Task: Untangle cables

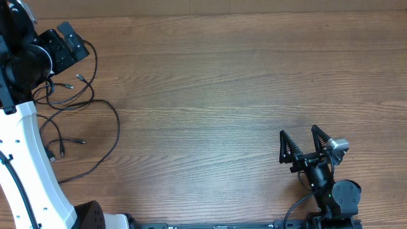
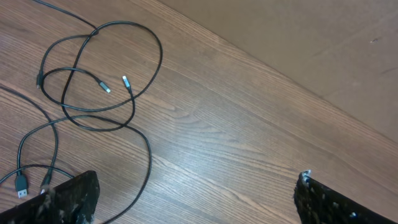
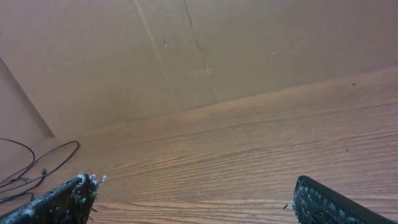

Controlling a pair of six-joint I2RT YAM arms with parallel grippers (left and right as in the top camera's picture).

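Observation:
Several thin black cables (image 1: 86, 108) lie looped and crossed on the wooden table at the far left, with small silvery plug tips. In the left wrist view the loops (image 2: 106, 68) overlap at upper left and one strand runs down past the left finger. My left gripper (image 1: 71, 39) is open and empty at the far left back, high above the cables; its fingers (image 2: 196, 196) hold nothing. My right gripper (image 1: 299, 141) is open and empty at the front right, far from the cables. The cables show small at the left edge of the right wrist view (image 3: 31, 165).
The white left arm link (image 1: 28, 165) stands over part of the cable pile at the left edge. A brown cardboard wall (image 3: 186, 56) rises behind the table's far edge. The right arm base (image 1: 337, 200) sits at the front edge.

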